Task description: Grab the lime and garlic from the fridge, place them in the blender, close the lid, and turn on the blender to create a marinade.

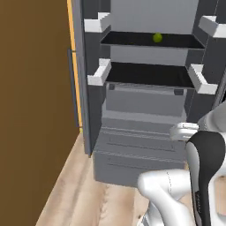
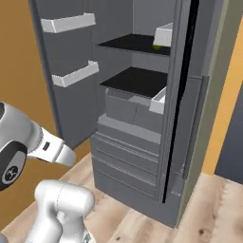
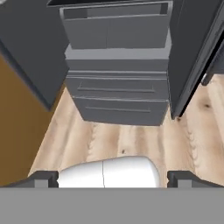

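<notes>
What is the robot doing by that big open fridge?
The robot is parked in front of the fridge, whose doors stand wide open. A small green lime sits on the upper black shelf. The robot's hand is open and empty, pointing down at the wooden floor before the drawers, so nothing has been picked up yet.

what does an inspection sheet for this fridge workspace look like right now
surface: light wood floor in front of the fridge, bare where it shows
job's things: fridge stands open, both doors swung out, white door bins on each side; lime sits on the upper black shelf, around the middle
clutter: nothing seen
end effector: end effector open, holding nothing, low in front of the closed lower drawers, well below the lime's shelf
cables: nothing seen
surroundings: brown wall panel to the left of the fridge
</notes>
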Motion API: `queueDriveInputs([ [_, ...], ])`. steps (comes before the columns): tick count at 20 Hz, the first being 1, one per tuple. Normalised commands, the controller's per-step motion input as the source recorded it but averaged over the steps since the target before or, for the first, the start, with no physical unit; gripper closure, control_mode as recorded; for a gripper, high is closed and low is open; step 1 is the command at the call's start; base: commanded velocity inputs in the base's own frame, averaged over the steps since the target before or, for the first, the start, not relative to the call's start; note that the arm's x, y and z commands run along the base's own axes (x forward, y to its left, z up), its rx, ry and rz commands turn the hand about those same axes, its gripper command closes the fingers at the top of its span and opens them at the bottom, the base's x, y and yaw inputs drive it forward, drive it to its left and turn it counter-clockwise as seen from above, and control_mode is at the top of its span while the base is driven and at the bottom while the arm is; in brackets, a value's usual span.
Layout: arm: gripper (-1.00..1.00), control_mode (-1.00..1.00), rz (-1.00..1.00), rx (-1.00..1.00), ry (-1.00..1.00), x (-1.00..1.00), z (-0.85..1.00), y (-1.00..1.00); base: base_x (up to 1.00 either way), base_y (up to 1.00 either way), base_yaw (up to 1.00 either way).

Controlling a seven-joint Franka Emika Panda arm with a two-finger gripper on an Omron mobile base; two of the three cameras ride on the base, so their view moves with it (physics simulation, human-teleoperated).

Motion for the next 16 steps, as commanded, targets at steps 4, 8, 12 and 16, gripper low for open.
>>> queueDriveInputs([
  [4, -1.00, 1.00, 0.00, 0.00, 0.00, 0.00, 0.00, 0.00, 0.73, 0.33, -0.39],
  [8, -1.00, 1.00, 0.00, 0.00, 0.00, 0.00, 0.00, 0.00, 0.61, 0.30, -0.41],
  [12, -1.00, 1.00, 0.00, 0.00, 0.00, 0.00, 0.00, 0.00, 0.64, 0.18, -0.35],
  [16, -1.00, 1.00, 0.00, 0.00, 0.00, 0.00, 0.00, 0.00, 0.84, 0.07, -0.23],
])
